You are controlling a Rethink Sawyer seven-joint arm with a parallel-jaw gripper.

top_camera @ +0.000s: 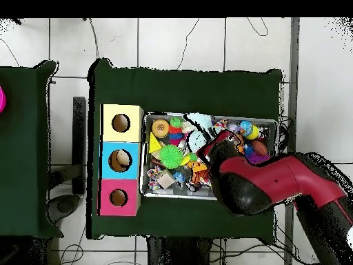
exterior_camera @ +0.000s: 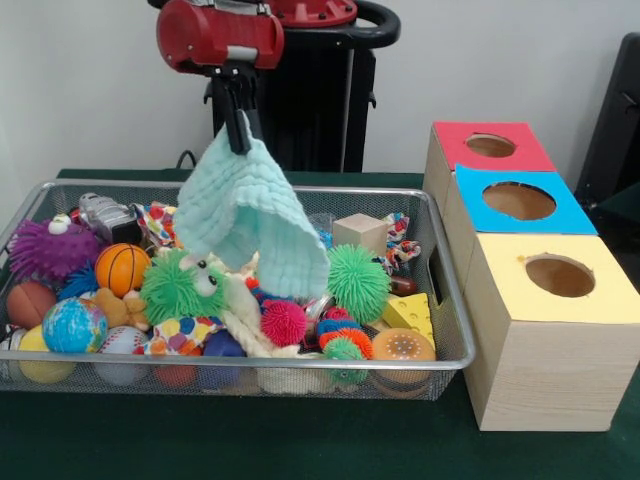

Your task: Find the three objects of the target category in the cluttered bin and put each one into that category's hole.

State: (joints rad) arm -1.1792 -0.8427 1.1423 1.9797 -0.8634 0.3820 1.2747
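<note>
The counter [exterior_camera: 250, 440] is covered in dark green cloth. Directly on it sits the bin [exterior_camera: 300, 372], a silver wire-mesh basket heaped with toys. Just beside the bin stands a row of three pale wooden boxes, each with a round hole on top: the yellow-topped box [exterior_camera: 545, 375], the blue-topped box [exterior_camera: 565, 212], and the red-topped box [exterior_camera: 530, 152].

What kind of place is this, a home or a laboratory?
Probably a robotics laboratory. A red robot arm holds a cloth over a wire basket full of toys, beside three boxes with holes, on a green table; cables lie on the tiled floor.
</note>
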